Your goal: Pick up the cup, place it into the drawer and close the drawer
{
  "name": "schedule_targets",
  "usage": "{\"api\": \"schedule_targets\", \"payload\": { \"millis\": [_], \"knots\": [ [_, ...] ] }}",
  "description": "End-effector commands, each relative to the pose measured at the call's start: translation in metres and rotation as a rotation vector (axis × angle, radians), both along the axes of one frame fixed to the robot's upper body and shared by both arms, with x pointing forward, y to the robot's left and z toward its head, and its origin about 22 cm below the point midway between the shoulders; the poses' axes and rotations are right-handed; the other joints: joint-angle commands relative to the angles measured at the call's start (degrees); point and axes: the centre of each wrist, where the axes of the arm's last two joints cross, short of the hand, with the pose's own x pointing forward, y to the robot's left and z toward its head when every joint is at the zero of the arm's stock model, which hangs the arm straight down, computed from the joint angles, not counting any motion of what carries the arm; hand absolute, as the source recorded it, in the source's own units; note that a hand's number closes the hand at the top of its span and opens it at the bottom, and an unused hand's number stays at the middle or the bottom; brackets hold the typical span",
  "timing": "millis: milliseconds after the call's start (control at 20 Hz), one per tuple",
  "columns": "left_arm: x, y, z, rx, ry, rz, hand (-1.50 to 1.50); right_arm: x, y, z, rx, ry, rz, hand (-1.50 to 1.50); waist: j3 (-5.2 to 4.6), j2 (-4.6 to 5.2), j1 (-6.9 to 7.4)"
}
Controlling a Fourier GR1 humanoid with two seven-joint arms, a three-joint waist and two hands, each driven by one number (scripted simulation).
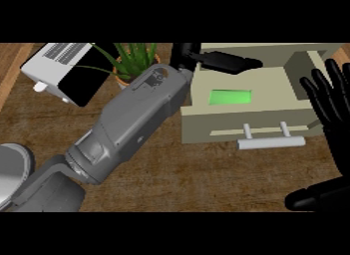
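A beige drawer [207, 112] stands pulled out of its cabinet, its white bar handle [271, 142] facing me. Inside it lies a green object [231, 96], which looks like the cup seen from above. My left forearm reaches diagonally across the counter, and my left hand [223, 61] hovers over the drawer's far edge, just beyond the green object, with fingers stretched out and nothing in them. My right hand [338, 102] rests open at the right edge, fingers up, beside the drawer's right side.
A potted plant [132, 61] stands at the back, partly behind my left forearm. A white appliance with a black face [63, 72] sits at the back left. A grey round shape [1, 174] shows at the lower left edge. Brown wooden counter [207, 174] lies in front of the drawer.
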Motion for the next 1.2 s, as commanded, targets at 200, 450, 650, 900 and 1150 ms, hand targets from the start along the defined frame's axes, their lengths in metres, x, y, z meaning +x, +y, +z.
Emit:
{"api": "schedule_targets", "payload": {
  "millis": [200,450,650,900,1150],
  "knots": [
    [-0.003,0.024,-0.008,-0.129,0.044,0.026,-1.5,-0.026,-0.002,0.01,-0.133,-0.003,0.056,1.5,-0.09,-1.19,3.63],
    [0.0,0.072,0.0,-0.19,0.048,0.069,-1.5,-0.018,-0.017,0.003,-0.322,-0.016,0.041,1.5,-0.07,-1.32,5.06],
    [-0.008,0.123,-0.02,-0.192,0.069,0.131,-1.5,-0.029,-0.011,0.006,-0.418,-0.016,0.023,1.5,-0.08,-1.25,5.03],
    [-0.045,0.166,-0.03,-0.211,0.101,0.136,-1.5,-0.031,-0.02,-0.01,-0.479,0.042,0.012,1.5,-0.02,-1.23,5.12],
    [-0.068,0.217,-0.046,-0.206,0.111,0.164,-1.5,-0.009,-0.007,-0.02,-0.566,0.051,-0.047,1.5,-0.04,-0.81,4.41]
  ]
}}
